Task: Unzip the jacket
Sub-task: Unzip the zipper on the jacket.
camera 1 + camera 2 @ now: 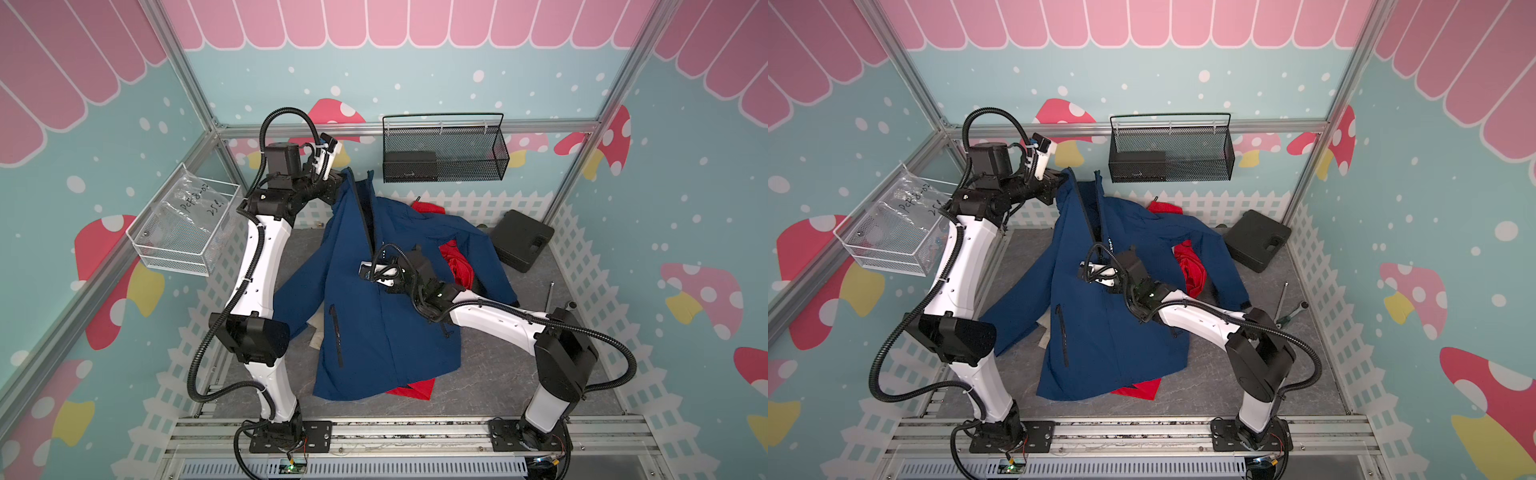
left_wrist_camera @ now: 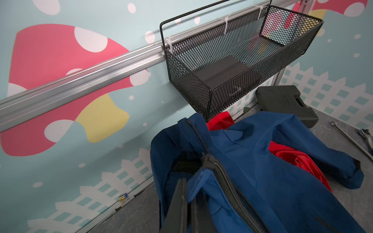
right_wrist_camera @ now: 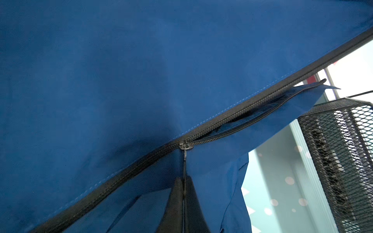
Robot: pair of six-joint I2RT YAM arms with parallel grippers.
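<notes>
A blue jacket (image 1: 374, 332) (image 1: 1100, 332) lies on the grey floor, its collar end lifted toward the back wall. My left gripper (image 1: 341, 178) (image 2: 189, 181) is shut on the collar's edge beside the zipper and holds it up. My right gripper (image 1: 376, 254) (image 3: 184, 178) is shut on the thin pull hanging from the zipper slider (image 3: 186, 145), about chest height on the jacket. From the slider to the collar the zipper's two sides stand apart. Below the slider they are joined. In both top views the right wrist hides the slider.
A red garment (image 1: 457, 262) lies under the jacket. On the back wall hangs a black mesh basket (image 1: 444, 153) close above the collar. A black case (image 1: 521, 240) sits at the back right, metal tools (image 1: 1287, 307) at the right, a white wire basket (image 1: 183, 224) on the left wall.
</notes>
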